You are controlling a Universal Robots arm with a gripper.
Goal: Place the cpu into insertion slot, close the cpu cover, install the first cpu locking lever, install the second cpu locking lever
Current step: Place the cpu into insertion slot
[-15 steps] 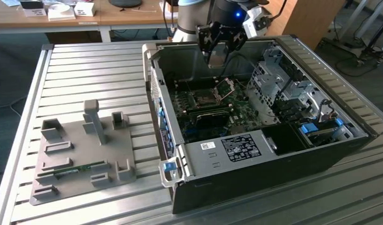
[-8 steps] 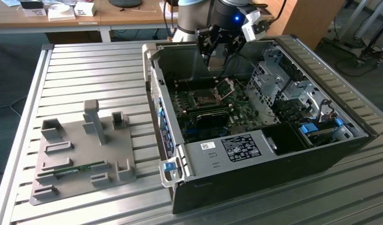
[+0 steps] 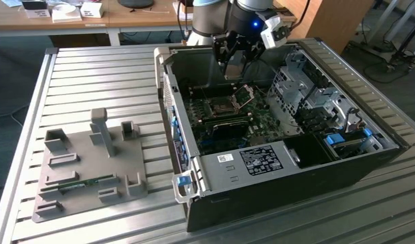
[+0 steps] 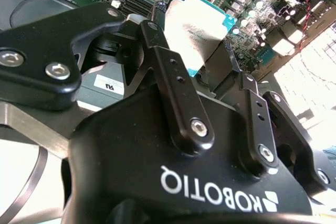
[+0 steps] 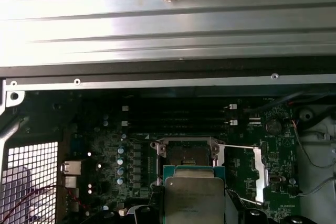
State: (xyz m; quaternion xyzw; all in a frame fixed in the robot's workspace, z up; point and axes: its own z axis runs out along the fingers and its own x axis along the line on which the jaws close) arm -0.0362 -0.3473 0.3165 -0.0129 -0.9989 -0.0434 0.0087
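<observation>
Black computer case (image 3: pixel 262 195), side open. Green motherboard (image 3: pixel 225 121) inside. Gripper (image 4: pixel 191 40), jaws clamped on the cpu's edges. Cpu cover (image 3: pixel 243 95), tilted up. Insertion slot (image 5: pixel 188 153), dark, metal-rimmed, near edge hidden by the cpu. Cpu (image 4: pixel 197 22): silver-grey top, green border, held above the slot, print unreadable.

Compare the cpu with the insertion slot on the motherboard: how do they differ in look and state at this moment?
The cpu has a pale silver-grey top; the insertion slot is dark inside a metal rim. The cpu is clamped in the gripper, off the board; the insertion slot sits fixed in the green motherboard, with no chip in it. Both are square.
</observation>
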